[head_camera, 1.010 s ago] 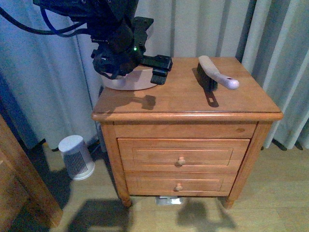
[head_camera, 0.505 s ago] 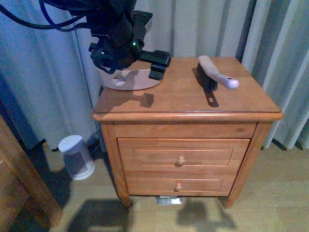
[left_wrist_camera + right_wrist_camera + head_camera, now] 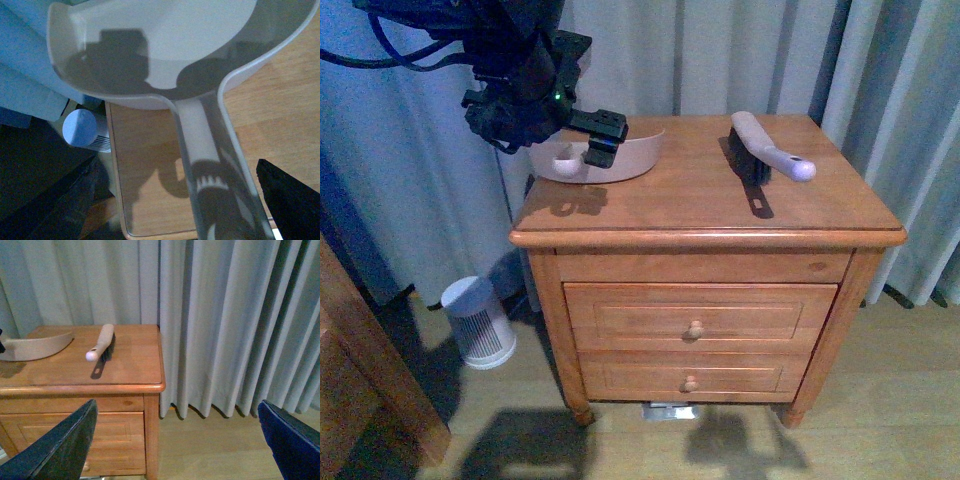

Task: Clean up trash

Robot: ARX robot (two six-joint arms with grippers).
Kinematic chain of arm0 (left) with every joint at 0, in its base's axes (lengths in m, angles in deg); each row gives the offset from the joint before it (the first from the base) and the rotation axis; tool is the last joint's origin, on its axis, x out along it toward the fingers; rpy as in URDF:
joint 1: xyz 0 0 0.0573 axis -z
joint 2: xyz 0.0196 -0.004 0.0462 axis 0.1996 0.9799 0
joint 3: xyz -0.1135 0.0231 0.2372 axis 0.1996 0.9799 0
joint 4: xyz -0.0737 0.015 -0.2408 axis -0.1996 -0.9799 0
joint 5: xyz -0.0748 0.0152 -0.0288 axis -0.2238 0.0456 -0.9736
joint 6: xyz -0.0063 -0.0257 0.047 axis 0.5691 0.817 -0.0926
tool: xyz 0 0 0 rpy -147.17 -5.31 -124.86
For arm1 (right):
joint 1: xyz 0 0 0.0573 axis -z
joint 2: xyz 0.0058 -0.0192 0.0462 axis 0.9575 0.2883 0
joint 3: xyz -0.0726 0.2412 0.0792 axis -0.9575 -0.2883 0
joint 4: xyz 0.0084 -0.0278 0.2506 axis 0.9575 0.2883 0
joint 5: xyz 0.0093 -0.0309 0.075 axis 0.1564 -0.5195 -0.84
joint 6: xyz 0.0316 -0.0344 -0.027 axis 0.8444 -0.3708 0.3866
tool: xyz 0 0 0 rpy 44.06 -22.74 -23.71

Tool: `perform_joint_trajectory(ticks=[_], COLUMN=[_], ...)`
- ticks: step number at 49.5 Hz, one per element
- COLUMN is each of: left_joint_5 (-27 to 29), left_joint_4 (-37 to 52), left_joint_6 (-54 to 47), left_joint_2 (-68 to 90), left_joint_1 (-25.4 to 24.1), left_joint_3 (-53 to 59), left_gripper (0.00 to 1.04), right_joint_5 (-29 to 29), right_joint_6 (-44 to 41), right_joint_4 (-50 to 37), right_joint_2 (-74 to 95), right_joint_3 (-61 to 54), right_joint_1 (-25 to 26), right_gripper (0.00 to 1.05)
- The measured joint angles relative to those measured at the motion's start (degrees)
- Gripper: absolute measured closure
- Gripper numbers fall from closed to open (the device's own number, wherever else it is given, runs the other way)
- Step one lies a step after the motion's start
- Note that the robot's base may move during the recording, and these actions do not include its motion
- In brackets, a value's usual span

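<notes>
My left gripper [image 3: 592, 137] is open at the handle of a beige dustpan [image 3: 618, 158], which rests on the back left corner of the wooden nightstand [image 3: 700, 215]. From the left wrist the dustpan's bowl [image 3: 160, 45] spreads wide, its handle running back towards the left gripper [image 3: 220, 220]. A beige hand brush [image 3: 765, 150] with dark bristles lies on the top towards the back right. My right gripper [image 3: 177, 450] is open and off to the nightstand's right, above the floor; it sees the brush [image 3: 102, 342] and the dustpan [image 3: 35, 347]. No trash is in view.
Grey curtains [image 3: 740, 50] hang close behind and beside the nightstand. A white slatted cylinder [image 3: 478, 322] stands on the floor at its left, seen below the edge as the cylinder [image 3: 87, 131]. Brown furniture [image 3: 360, 380] fills the lower left. Two drawers [image 3: 695, 330] face me.
My left arm has moved left without the dustpan, which has stayed in place. The pan's bowl now sticks out to the right of the gripper. The brush has not moved.
</notes>
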Motion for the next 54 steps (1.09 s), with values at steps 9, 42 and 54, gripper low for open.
perform_joint_trajectory(ticks=[9,42,54], left_joint_5=[-1.36,-1.75,-2.54], left_joint_4=[0.37,-3.89,-4.20], left_joint_6=[1.07,-0.17,-1.18], left_joint_2=[-0.02,4.74,4.94], left_joint_1=[0.13,-0.04,-0.50], left_joint_3=[3.39,-3.02,-3.56], left_gripper=[0.08,0.73,0.80], right_joint_5=[0.00,0.00,0.00], right_joint_6=[0.00,0.00,0.00], right_joint_4=[0.00,0.00,0.00], right_joint_2=[0.00,0.00,0.00], right_joint_3=[0.00,0.00,0.00], right_joint_1=[0.00,0.00,0.00], right_gripper=[0.08,0.08,0.08])
